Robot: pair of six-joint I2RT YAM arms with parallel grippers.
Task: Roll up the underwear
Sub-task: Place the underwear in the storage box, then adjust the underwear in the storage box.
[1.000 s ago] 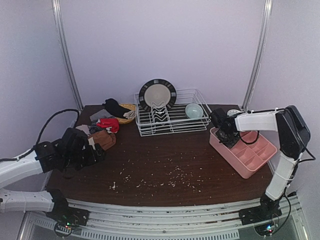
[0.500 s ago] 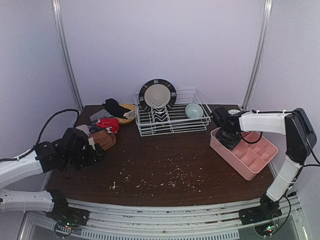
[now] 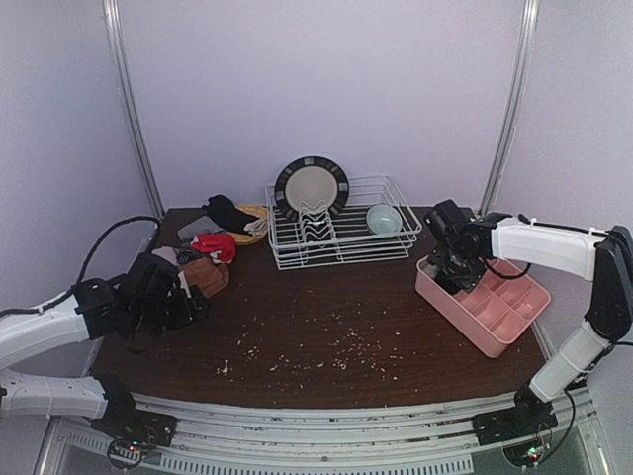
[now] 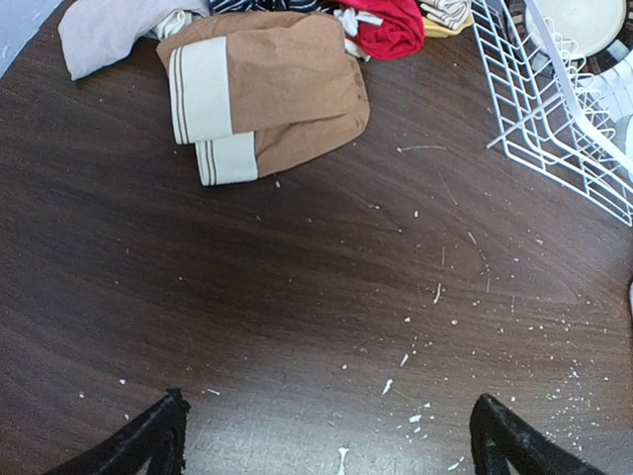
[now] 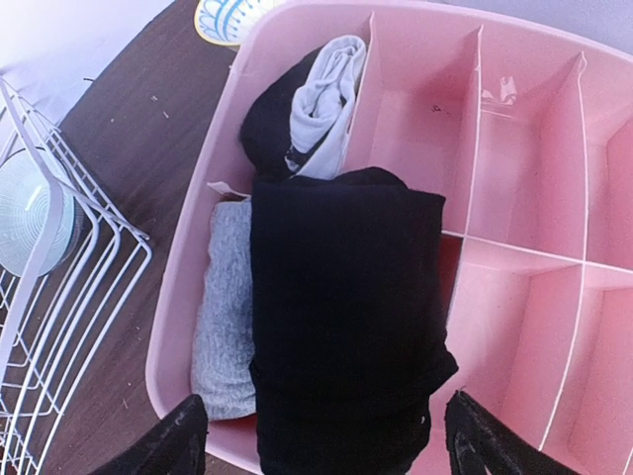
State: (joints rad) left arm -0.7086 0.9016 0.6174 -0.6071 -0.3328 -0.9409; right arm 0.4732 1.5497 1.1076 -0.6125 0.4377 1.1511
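Soft, diffuse light; overhead view bright, slightly soft in detail. Broad pale sheen on dark brown wooden worktop [image 4: 326,297] in left wrist view, left side darker. Right wrist view sharp, shadows faint, top-left corner overexposed.

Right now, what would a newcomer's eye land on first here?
The pink plastic compartment tray at the table's right edge, with a rolled black cloth garment lying in it under the open right gripper. Next, the loose heap of underwear at far left, its nearest piece a brown garment with pale bands, and the white wire dish rack at the back.
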